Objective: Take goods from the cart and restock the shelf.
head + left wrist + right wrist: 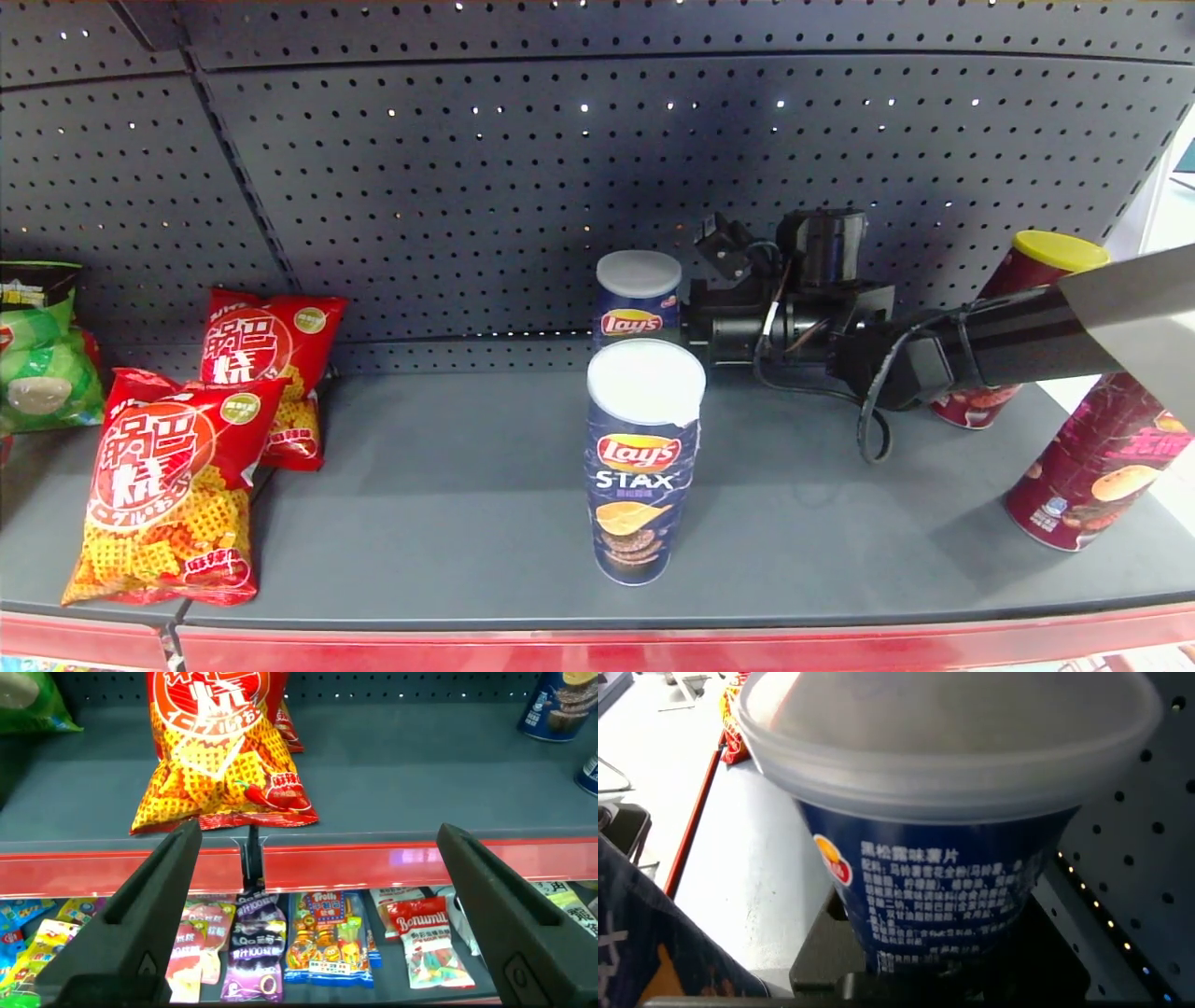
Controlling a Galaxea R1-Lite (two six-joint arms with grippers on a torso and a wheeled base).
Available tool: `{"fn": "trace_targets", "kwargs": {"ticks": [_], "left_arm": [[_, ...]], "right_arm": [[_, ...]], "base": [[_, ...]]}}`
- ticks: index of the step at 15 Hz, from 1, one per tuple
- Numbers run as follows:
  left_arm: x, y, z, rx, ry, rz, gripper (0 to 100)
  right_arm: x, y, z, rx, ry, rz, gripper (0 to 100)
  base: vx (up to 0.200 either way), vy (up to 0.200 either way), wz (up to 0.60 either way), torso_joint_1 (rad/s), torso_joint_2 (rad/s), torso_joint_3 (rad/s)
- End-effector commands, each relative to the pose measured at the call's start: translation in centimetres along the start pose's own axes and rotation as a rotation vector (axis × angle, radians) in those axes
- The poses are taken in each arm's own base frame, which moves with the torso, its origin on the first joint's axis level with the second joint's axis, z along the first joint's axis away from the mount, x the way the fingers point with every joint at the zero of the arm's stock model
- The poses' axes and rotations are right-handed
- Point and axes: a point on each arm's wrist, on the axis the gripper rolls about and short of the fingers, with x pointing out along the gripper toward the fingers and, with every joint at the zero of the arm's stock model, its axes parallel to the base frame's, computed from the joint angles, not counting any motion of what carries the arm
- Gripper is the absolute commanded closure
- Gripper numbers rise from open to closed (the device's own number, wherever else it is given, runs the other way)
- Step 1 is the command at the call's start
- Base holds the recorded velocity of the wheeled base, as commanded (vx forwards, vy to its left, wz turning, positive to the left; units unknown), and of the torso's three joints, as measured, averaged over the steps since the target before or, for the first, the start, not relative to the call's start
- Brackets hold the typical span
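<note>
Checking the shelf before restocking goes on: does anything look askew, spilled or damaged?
Nothing is spilled or damaged. The front red snack bag lies slanted, with its bottom at the front edge of the shelf. The maroon can at the near right looks tilted, though that may be only the lens.

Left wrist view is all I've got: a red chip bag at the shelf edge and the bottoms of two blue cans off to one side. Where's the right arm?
Observer: The right gripper is deep on the shelf, beside the rear blue can, close to the back wall.
Operator: Are the two cans lined up?
Observer: Yes. The front blue can stands upright directly ahead of the rear one, both with lids on.
Operator: Anything further right?
Observer: Two dark red cans: a yellow-lidded can behind the right arm, and another dark red can nearer the front edge.
</note>
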Motion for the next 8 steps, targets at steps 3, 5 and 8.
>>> {"fn": "trace_targets", "kwargs": {"ticks": [3,5,8], "left_arm": [[0.01,0.01,0.00,0.000,0.002,0.000,0],[0.01,0.00,0.00,0.000,0.002,0.000,0],[0.01,0.00,0.00,-0.002,0.002,0.000,0]], "right_arm": [[0.00,0.02,-0.08,-0.002,0.001,0.001,100],[0.00,0.03,-0.07,-0.003,0.001,0.003,0],[-0.05,-0.03,-0.04,-0.003,0.000,0.001,0]], "base": [[0.000,0.000,0.00,0.000,0.00,0.000],[0.000,0.000,0.00,0.000,0.00,0.000],[0.000,0.000,0.00,0.000,0.00,0.000]]}}
